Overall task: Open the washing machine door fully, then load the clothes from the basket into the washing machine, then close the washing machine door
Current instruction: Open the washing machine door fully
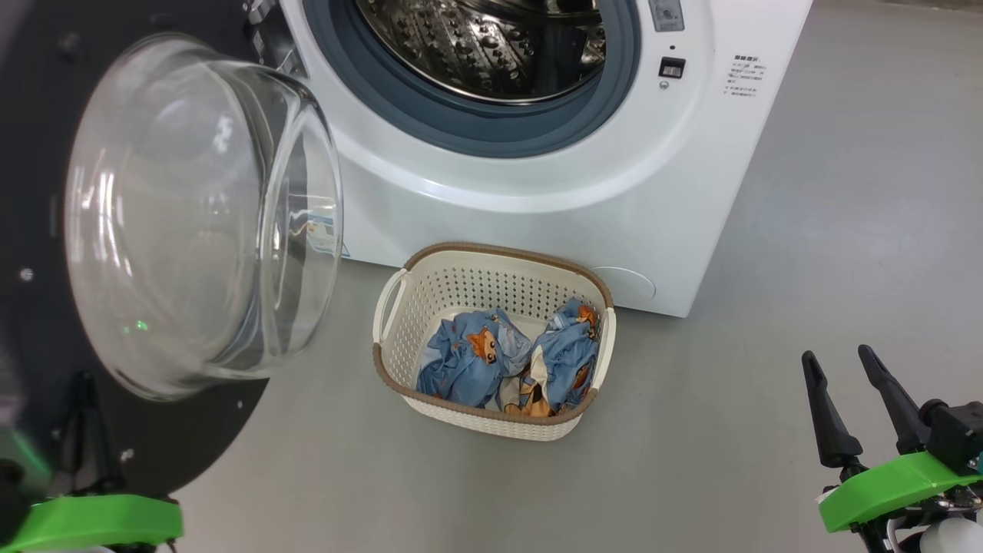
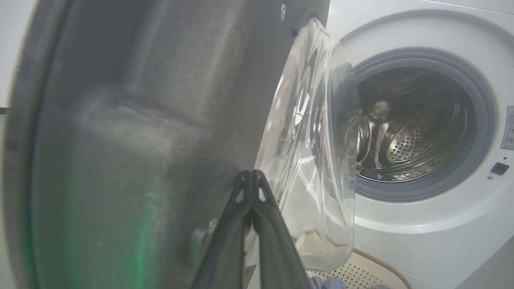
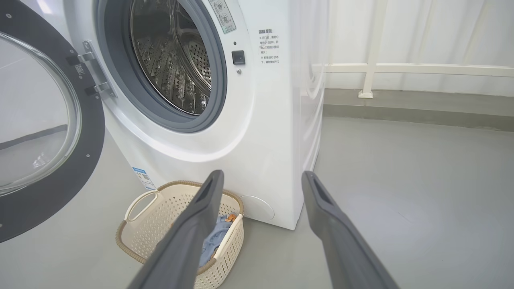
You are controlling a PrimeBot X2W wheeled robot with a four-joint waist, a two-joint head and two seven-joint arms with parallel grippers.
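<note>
The door (image 1: 153, 230) stands swung wide, its black face just ahead of the left pincer (image 2: 251, 173), whose fingers meet at the tips; whether they touch it I cannot tell. The clothes (image 1: 507, 357) lie in the basket (image 1: 491, 250) against the washer (image 1: 537, 207), ahead-left of the right pincer (image 1: 835, 355), whose fingers are apart and empty.
</note>
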